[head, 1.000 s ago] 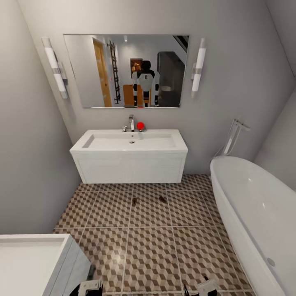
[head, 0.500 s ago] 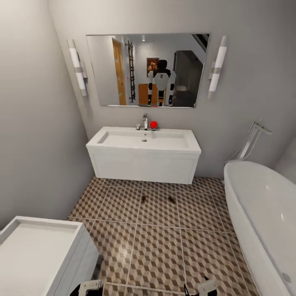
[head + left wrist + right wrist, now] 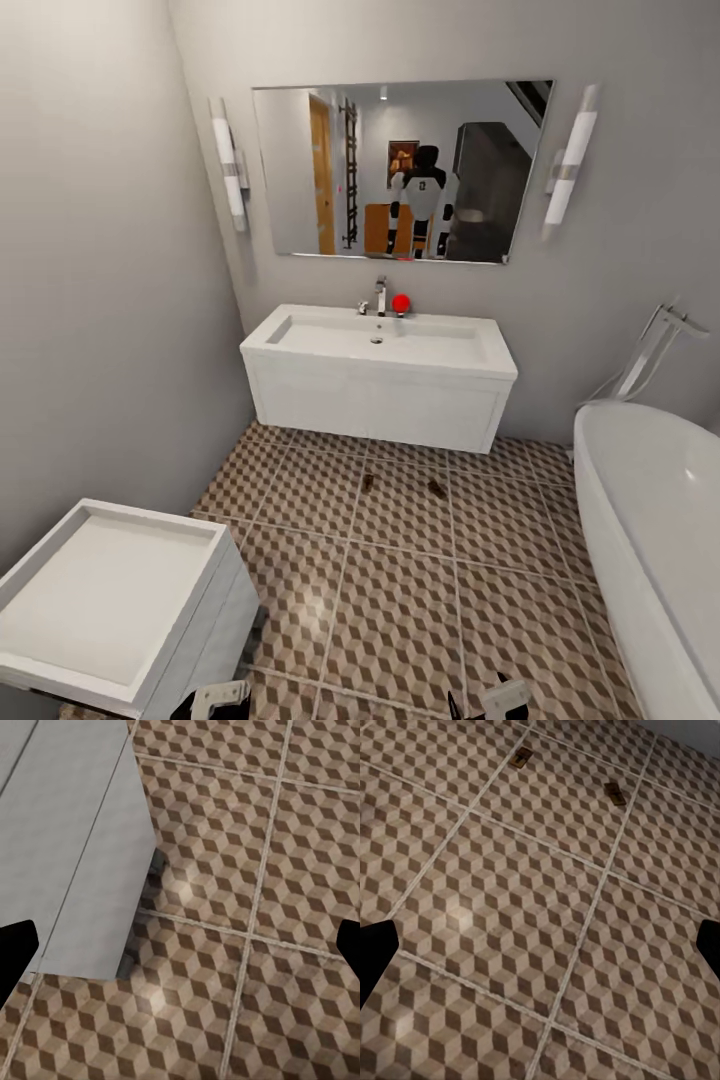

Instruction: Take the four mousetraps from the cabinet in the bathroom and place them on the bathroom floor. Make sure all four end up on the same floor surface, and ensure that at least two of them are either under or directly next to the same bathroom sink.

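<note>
Mousetraps (image 3: 368, 483) (image 3: 437, 488) on bathroom floor (image 3: 400, 600), near sink (image 3: 380, 375), orientation indiscernible

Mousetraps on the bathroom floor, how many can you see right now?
2: one mousetrap and a second mousetrap, apart on the bathroom floor before the sink. Others may be out of view.

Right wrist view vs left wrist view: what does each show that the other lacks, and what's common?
Right wrist view alone: two mousetraps, one and another, lying apart on the tiles, both far from the gripper.

Left wrist view alone: the grey-white side of the small white drawer unit standing on the floor.

Both: the cube-patterned bathroom floor with pale grout lines, and dark fingertips at each picture's two edges, set wide apart with nothing between them, so the left gripper and right gripper look open and empty.
</note>
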Robot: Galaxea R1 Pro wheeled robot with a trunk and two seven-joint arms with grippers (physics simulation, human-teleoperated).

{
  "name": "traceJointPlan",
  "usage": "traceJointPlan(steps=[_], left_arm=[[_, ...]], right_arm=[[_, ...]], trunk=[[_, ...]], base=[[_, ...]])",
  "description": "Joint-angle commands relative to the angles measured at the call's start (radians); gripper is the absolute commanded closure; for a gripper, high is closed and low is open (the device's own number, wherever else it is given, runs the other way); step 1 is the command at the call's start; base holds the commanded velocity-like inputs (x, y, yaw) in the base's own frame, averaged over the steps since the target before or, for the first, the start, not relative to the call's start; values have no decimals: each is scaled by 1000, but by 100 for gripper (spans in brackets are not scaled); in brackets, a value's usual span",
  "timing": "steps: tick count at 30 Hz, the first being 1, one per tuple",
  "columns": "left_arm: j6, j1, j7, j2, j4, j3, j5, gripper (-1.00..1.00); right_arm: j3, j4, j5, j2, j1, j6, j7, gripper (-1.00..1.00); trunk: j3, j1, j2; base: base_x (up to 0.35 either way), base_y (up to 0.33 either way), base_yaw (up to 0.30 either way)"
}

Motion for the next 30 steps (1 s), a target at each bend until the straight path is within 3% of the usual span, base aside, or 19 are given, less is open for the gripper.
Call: traceJointPlan(steps=[1,20,22,25,28,30], left_arm=[[-5,-2,6,-1,4,-8,1,-100],[-5,-2,6,-1,4,-8,1,-100],[-6,-1,6,-1,4,-8,1,-100],[-6,-1,10,-1,4,-7,2,-100],[-6,-1,13,1,3,-5,2,-100],[-5,-1,14,3,2,-3,2,-100]], right_arm=[[4,1,9,0,-1,-1,-10,-100],[-4,-1,7,-3,-1,-10,-11,-100],[-22,-3,2,-8,-2,-15,-12,-100],[-80,-4,-20,-24,-17,-14,-12,-100],[-135,-18,-40,-41,-65,-4,-10,-100],[-149,-33,-45,-47,-95,22,-10,-100]], trunk=[[-2,1,-2],[-2,1,-2],[-2,1,-2],[-2,1,-2],[-2,1,-2],[-2,1,-2]], base=[[0,0,23],[0,0,45],[0,0,2],[0,0,0],[0,0,0],[0,0,0]])
